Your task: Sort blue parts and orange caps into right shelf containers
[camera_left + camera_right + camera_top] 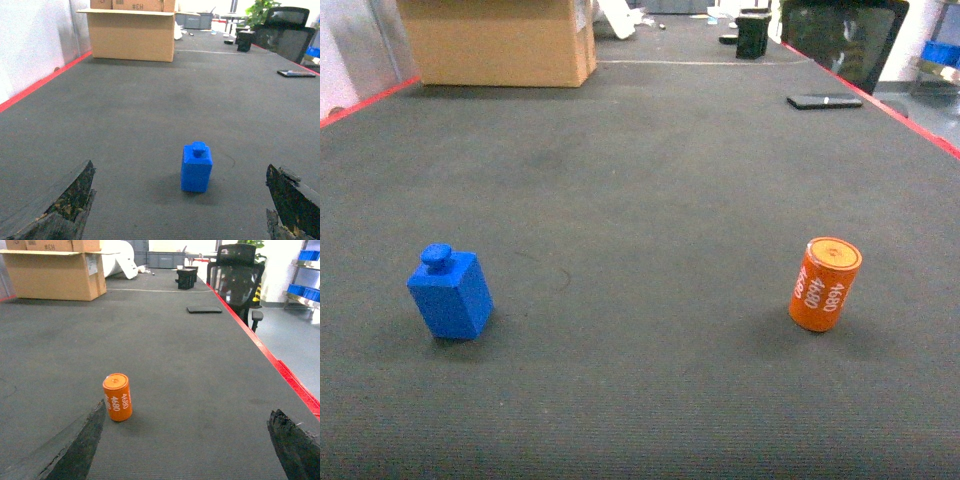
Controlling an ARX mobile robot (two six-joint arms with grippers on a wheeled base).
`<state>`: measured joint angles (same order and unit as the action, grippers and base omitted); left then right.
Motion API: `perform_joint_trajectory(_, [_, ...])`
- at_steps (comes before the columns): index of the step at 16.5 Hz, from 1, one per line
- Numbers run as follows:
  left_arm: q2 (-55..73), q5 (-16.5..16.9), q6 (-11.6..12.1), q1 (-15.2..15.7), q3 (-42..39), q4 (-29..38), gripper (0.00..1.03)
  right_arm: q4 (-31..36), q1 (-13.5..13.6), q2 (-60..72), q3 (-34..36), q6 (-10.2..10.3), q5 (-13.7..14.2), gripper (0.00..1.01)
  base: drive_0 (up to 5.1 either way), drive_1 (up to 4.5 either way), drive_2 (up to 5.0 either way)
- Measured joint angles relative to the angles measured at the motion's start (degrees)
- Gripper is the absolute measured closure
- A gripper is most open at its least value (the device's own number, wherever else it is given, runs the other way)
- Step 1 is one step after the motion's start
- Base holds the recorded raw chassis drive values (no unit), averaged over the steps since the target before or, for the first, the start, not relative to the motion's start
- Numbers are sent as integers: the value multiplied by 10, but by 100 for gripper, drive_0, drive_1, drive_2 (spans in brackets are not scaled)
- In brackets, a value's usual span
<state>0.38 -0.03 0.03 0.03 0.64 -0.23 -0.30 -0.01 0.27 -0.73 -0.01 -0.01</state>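
Head view: blue part (450,295) stands left on worktop (650,200), orange cap (825,284) right, well apart | left hand (182,200) fingers spread, empty | right hand (185,445) likewise | blue crates visible | progress: nothing sorted, both pickups pending

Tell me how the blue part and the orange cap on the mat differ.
The blue part is a blocky, flat-sided piece with a small knob on top; the orange cap is a round cylinder with a flat top. The cap carries white "4680" print; the blue part is unmarked. The blue part sits at the left, the cap at the right. Both stand upright on the dark mat, untouched.
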Motion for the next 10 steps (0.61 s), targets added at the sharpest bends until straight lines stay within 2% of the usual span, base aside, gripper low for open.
perform_joint_trajectory(10, [0, 0, 0, 0, 0, 0, 5, 0, 0, 0, 0, 0, 0, 3, 0, 0, 0])
